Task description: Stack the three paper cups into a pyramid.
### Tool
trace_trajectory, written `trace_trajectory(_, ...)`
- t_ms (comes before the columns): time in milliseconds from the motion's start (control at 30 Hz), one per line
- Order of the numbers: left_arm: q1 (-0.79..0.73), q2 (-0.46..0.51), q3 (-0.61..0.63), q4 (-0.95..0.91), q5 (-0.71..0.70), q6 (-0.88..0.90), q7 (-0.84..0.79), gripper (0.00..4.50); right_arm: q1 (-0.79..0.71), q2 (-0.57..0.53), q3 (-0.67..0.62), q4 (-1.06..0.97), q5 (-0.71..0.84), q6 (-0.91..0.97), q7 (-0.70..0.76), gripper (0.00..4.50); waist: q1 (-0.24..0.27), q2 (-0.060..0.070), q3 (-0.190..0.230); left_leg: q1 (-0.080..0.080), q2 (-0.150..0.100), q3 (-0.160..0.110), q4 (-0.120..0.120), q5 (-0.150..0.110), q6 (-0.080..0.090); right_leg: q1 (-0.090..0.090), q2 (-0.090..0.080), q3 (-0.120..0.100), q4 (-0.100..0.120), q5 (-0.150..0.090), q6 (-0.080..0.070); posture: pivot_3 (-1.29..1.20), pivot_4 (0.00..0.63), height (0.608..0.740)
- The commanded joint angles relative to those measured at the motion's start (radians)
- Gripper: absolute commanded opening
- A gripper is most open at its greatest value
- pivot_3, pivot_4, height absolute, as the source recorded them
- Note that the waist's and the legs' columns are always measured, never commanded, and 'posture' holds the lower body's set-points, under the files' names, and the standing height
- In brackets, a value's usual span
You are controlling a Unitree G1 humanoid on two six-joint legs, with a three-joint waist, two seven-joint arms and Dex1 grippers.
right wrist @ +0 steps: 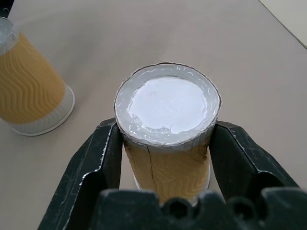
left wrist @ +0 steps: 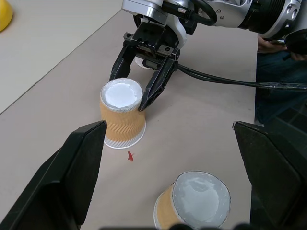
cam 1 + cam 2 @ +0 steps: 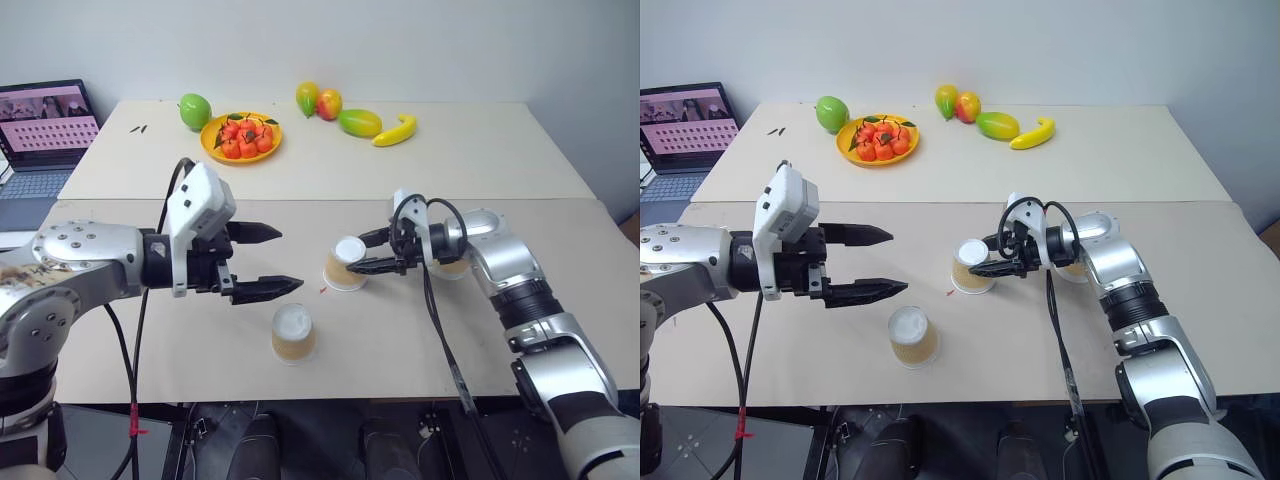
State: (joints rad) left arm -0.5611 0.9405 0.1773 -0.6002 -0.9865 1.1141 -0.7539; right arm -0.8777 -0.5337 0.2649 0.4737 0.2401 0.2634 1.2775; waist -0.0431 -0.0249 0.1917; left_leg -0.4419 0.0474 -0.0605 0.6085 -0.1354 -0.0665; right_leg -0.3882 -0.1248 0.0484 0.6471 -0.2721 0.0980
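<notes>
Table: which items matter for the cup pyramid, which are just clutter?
Job:
- cup in the right gripper
- cup nearest the table's front edge
- cup behind the right wrist

Clutter:
- laptop
- yellow plate of small red fruit
- green fruit
- mangoes
- banana

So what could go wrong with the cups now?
1. The right tool is opening around an upside-down cup near its top; the paper wall already looks creased, so it might crumple.
2. The front cup stands apart from the one between the right fingers, so the two bottom cups may end up too far apart to carry a top cup.
3. A third cup sits behind the right arm, which could knock it.
</notes>
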Motion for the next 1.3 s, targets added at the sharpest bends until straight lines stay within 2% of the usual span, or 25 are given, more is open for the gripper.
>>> trace_trajectory(33, -0.017, 0.007, 0.009, -0.013, -0.012, -0.021, 0.004, 4.50, -0.009, 0.006, -0.025, -0.008, -0.006, -0.006, 0.007, 3.59, 0.000, 0.000, 0.000, 0.000, 0.000, 0.000, 0.000, 0.000, 0.000, 0.000, 0.000, 0.000, 0.000, 0.000, 0.000, 0.00, 0.150, 0.732)
trace_trajectory(133, -0.016, 0.007, 0.009, -0.009, -0.009, -0.026, 0.000, 4.50, -0.001, 0.002, -0.031, -0.035, -0.005, 0.005, 0.014, 4.42, 0.000, 0.000, 0.000, 0.000, 0.000, 0.000, -0.001, 0.000, 0.000, 0.000, 0.000, 0.000, 0.000, 0.000, 0.000, 0.00, 0.150, 0.732)
trace_trajectory(567, -0.027, -0.020, -0.025, 0.024, 0.003, -0.058, -0.016, 4.50, -0.062, -0.087, -0.139, -0.061, 0.039, 0.095, 0.049, 4.42, 0.001, 0.000, 0.000, 0.000, 0.000, 0.000, -0.001, 0.000, 0.000, 0.000, 0.000, 0.000, 0.000, 0.000, 0.000, 0.00, 0.150, 0.732)
trace_trajectory(800, -0.044, -0.041, -0.065, 0.057, 0.033, -0.092, -0.038, 4.50, -0.121, -0.247, -0.244, 0.020, -0.001, 0.068, -0.023, 4.42, 0.008, 0.000, 0.000, 0.000, 0.000, 0.000, -0.001, 0.000, 0.000, 0.000, 0.000, 0.000, -0.001, 0.000, 0.000, 0.00, 0.150, 0.732)
trace_trajectory(967, -0.065, -0.069, -0.109, 0.092, 0.067, -0.126, -0.064, 4.50, -0.023, -0.404, -0.352, 0.004, 0.011, 0.085, -0.055, 4.42, 0.024, 0.000, 0.000, -0.001, 0.000, 0.001, -0.002, 0.000, 0.000, 0.000, 0.000, 0.000, -0.003, 0.000, 0.000, 0.00, 0.150, 0.732)
trace_trajectory(1100, -0.082, -0.083, -0.136, 0.121, 0.096, -0.149, -0.086, 4.50, 0.112, -0.496, -0.444, -0.004, 0.025, 0.084, -0.079, 4.42, 0.026, 0.000, 0.000, -0.001, 0.000, 0.001, -0.002, 0.000, 0.000, 0.000, 0.000, 0.000, -0.003, 0.000, 0.000, 0.00, 0.150, 0.732)
trace_trajectory(1200, -0.095, -0.091, -0.154, 0.140, 0.114, -0.162, -0.104, 4.50, 0.234, -0.530, -0.523, -0.027, 0.056, 0.097, -0.084, 4.42, 0.025, 0.000, 0.000, -0.001, 0.000, 0.001, -0.002, 0.000, 0.000, 0.000, 0.000, 0.000, -0.003, 0.000, 0.000, 0.00, 0.150, 0.732)
trace_trajectory(1300, -0.108, -0.096, -0.167, 0.156, 0.131, -0.174, -0.120, 4.50, 0.341, -0.520, -0.575, -0.053, 0.082, 0.094, -0.088, 4.42, 0.015, 0.001, 0.000, 0.000, 0.000, 0.002, -0.001, 0.000, 0.001, -0.001, 0.000, 0.002, -0.002, 0.000, 0.000, 0.00, 0.150, 0.732)
